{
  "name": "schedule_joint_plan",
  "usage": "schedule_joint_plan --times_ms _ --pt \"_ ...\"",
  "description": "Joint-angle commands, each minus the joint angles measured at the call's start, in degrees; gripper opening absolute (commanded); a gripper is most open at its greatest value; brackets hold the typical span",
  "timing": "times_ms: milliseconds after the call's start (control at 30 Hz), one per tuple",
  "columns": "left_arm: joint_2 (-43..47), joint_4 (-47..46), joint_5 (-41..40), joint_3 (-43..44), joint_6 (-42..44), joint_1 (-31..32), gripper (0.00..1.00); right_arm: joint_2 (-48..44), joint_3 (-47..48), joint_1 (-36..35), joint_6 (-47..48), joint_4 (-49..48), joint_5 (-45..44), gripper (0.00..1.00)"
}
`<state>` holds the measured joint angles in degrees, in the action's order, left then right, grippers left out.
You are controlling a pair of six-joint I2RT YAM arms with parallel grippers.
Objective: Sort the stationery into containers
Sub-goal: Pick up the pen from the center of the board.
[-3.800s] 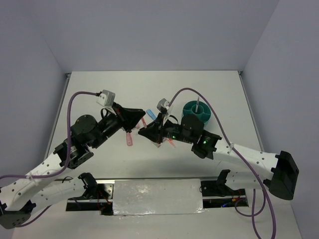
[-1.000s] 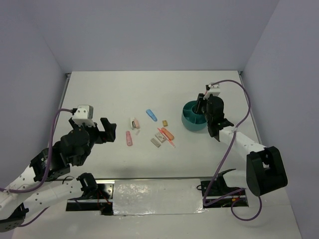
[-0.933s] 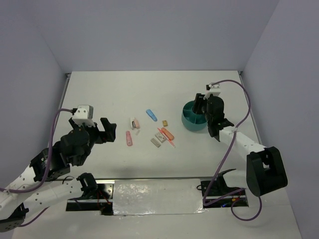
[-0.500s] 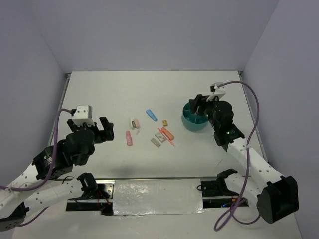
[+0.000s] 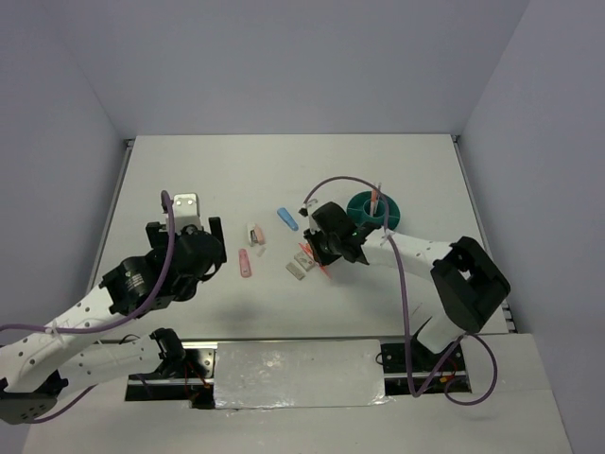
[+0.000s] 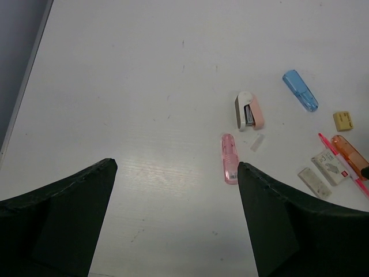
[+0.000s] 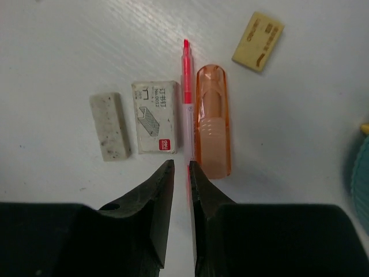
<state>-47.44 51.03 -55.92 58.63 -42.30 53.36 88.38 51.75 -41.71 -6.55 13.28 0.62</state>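
My right gripper point(image 7: 181, 164) is down on the table among the stationery, jaws drawn in to a narrow slit with the near end of a thin red pen point(image 7: 186, 86) between them. The pen lies flat between a white staple box point(image 7: 155, 116) and an orange oblong piece point(image 7: 212, 127). A grey eraser point(image 7: 109, 126) and a tan block point(image 7: 258, 41) lie nearby. The teal cup point(image 5: 362, 201) stands right of that gripper point(image 5: 319, 257) with a pen point(image 5: 376, 197) upright in it. My left gripper point(image 6: 176, 166) hangs wide open over bare table, a pink piece point(image 6: 229, 158) beside its right finger.
A blue oblong piece point(image 6: 300, 90), a white and pink stapler point(image 6: 249, 109) and a tiny clear scrap point(image 6: 258, 142) lie left of the right gripper. The right arm's cable loops over the cup. The walls stand close behind and on both sides.
My right arm swung left from the teal cup to the stationery and came down, its jaws slightly open around the red pen. My left gripper turned a little toward the items and is now open.
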Motion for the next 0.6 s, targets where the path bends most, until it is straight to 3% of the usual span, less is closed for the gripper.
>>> schedule_joint_plan --times_ms 0,567 --pt "0.9 -1.0 0.6 1.6 0.6 -0.7 0.99 1.1 1.9 -1.5 -0.5 1.8 -1.0 0.24" --pt "2.5 -4.3 3.3 0.3 3.6 -1.2 0.99 9.0 5.0 -1.4 -0.3 0.0 -3.5 0.18"
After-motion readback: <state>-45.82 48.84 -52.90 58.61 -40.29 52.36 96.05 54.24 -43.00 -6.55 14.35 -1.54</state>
